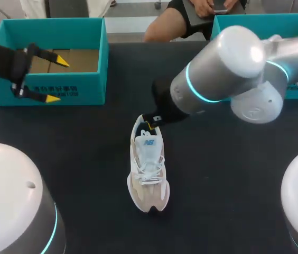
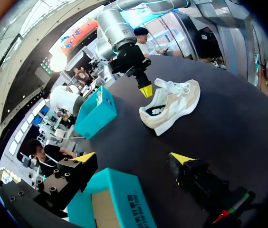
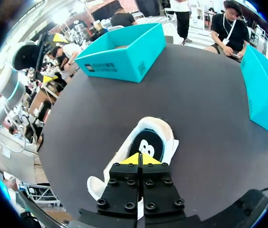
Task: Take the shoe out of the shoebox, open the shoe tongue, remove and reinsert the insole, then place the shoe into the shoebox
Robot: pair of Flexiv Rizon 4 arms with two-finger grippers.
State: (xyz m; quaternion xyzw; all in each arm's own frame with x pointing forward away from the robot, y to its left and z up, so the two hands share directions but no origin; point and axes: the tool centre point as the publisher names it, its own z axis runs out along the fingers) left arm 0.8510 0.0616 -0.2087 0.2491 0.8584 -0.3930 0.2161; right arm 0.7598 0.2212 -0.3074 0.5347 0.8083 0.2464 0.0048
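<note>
One soft, likely light shoe (image 1: 148, 174); its stiffer heel collar (image 3: 170, 138) looked grippable. Your right gripper (image 3: 140, 159) was closed, left gripper (image 2: 133, 157) spread empty.

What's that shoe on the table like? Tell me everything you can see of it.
The white and beige lace-up sneaker stands upright on its sole midway on the black table, heel towards the far side. It seems made of mesh and suede-like panels, with a thick white sole, white laces and a dark insole with a white mark showing in its opening. The right gripper, shut, sits at that opening; whether it touches the shoe is unclear.
</note>
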